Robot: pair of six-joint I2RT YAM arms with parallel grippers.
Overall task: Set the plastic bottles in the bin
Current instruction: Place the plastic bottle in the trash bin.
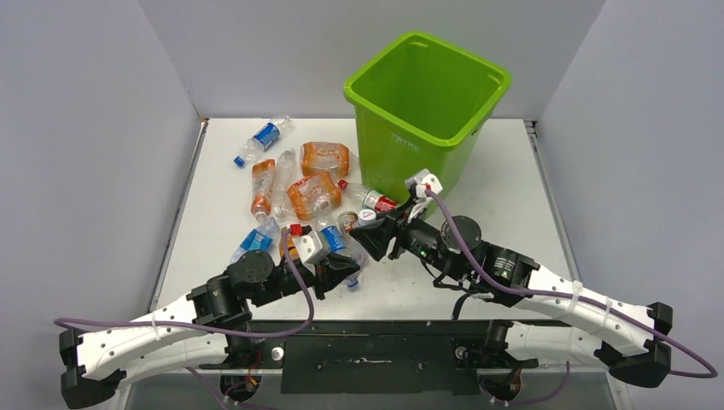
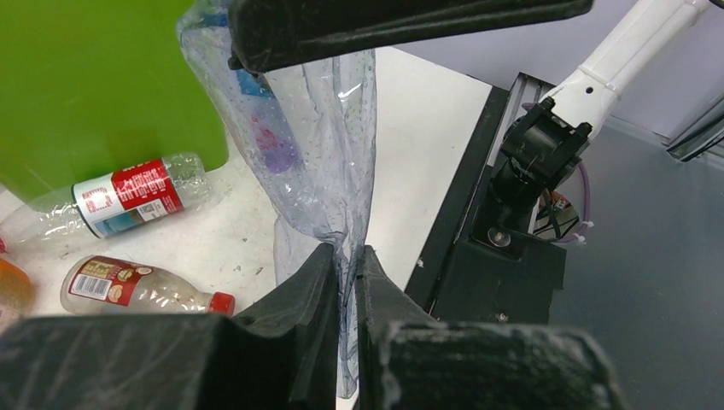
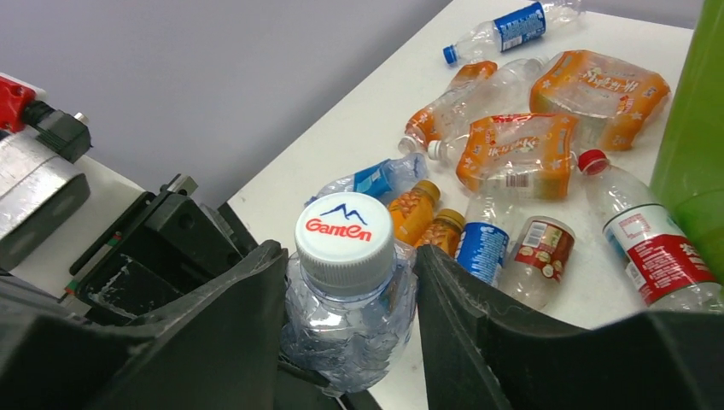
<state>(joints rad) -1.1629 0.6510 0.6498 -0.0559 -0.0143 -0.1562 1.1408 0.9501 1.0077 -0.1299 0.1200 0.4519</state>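
From above, the lime-green bin [image 1: 401, 145] stands at the back of the bench [image 1: 512, 196], with the loose bottles [image 1: 312, 192] strewn to its left. The left gripper [image 1: 348, 272] and right gripper [image 1: 369, 235] meet nose to nose in front of the pile. Whatever is between them is mostly buried under black fingers here, and I can't see the bin's floor.

The left wrist view shows it plainly. The left jaws are pinched tight on the flattened tail of a crushed clear bottle [image 2: 329, 162], held off the bench. Its top disappears behind a finger of the right gripper, and the bin fills the upper left corner, cut off by the frame.

From the right wrist, the right jaws sit partway closed, one side pressed against each flank of the bottle's shoulder, just below its white cap [image 3: 345, 229]. I take it for the same bottle, so both arms hold it. Its lower body is hidden. To do this well, I'd want the right grip firm before the left lets go, then a lift clear over the bin's rim before dropping.
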